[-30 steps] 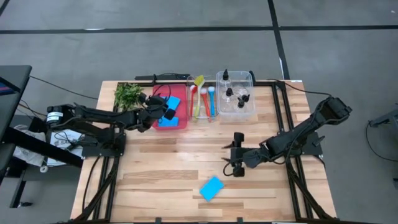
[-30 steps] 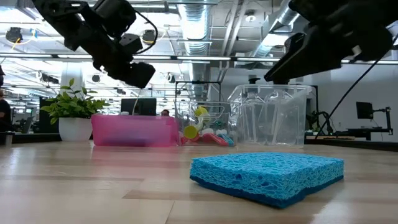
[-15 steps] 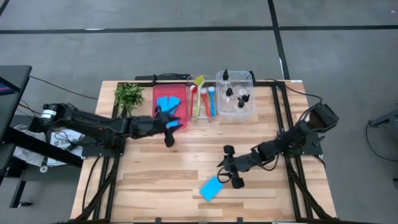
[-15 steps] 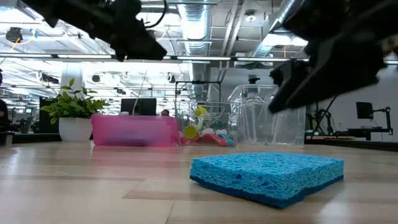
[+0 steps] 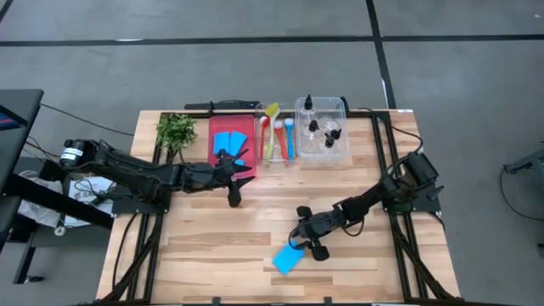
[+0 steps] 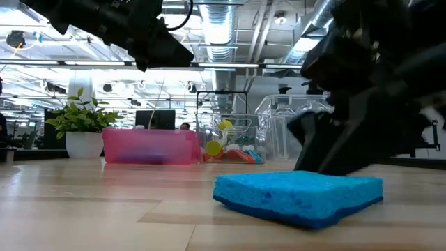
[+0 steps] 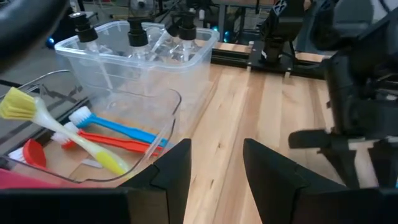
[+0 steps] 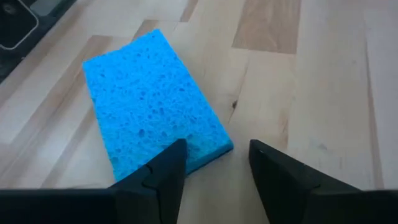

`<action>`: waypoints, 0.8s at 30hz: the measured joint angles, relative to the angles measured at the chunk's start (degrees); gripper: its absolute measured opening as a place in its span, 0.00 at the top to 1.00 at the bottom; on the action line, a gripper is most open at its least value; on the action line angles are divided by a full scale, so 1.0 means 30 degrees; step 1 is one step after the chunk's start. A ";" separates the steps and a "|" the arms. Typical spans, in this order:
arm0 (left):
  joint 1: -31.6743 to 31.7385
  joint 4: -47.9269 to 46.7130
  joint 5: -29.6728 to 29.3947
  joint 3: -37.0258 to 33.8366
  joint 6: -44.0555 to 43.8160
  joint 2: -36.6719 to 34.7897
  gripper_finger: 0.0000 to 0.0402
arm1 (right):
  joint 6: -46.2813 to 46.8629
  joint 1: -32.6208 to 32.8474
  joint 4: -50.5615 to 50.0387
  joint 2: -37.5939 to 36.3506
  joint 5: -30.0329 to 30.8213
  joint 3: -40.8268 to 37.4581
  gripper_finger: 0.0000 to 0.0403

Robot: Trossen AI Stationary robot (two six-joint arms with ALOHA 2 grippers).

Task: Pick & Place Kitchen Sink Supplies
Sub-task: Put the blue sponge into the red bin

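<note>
Setting: wooden table [image 5: 212, 238]
Sponge [image 8: 152, 127]: light, soft — squeeze its long edges
Right gripper [image 8: 211, 171]: apart, just above sponge
Left gripper [image 7: 214, 168]: apart — empty

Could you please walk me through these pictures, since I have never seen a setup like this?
It is a robot with two dark arms at a wooden table, each ending in a two-finger gripper. One picture looks straight down, one looks level across the table top, and two come from cameras on the wrists.

At the far edge stand a red tray holding blue sponges, a clear tray of brushes, a clear bin of small bottles, and a plant sprig.

The right gripper is open, holds nothing, and sits low at a loose blue sponge, one finger over its corner. The left gripper is open and empty, on the near side of the red tray.
</note>
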 joint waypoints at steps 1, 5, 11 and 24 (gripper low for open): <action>0.0000 0.0055 0.0035 0.0000 -0.0006 0.0000 0.63 | 0.0004 -0.0065 0.0377 0.0356 -0.0077 0.0015 0.58; 0.0000 0.0146 0.0035 0.0000 -0.0043 0.0000 0.63 | -0.0007 -0.0637 0.0898 0.1206 -0.1247 0.0061 0.61; 0.0000 0.0220 0.0035 0.0000 -0.0044 0.0000 0.63 | -0.0354 -0.1374 0.0089 0.1097 -0.1728 0.0083 0.74; 0.0000 0.0370 0.0042 0.0000 -0.0311 0.0000 0.63 | -0.1741 -0.1902 -0.0428 0.0597 -0.1344 0.0012 0.99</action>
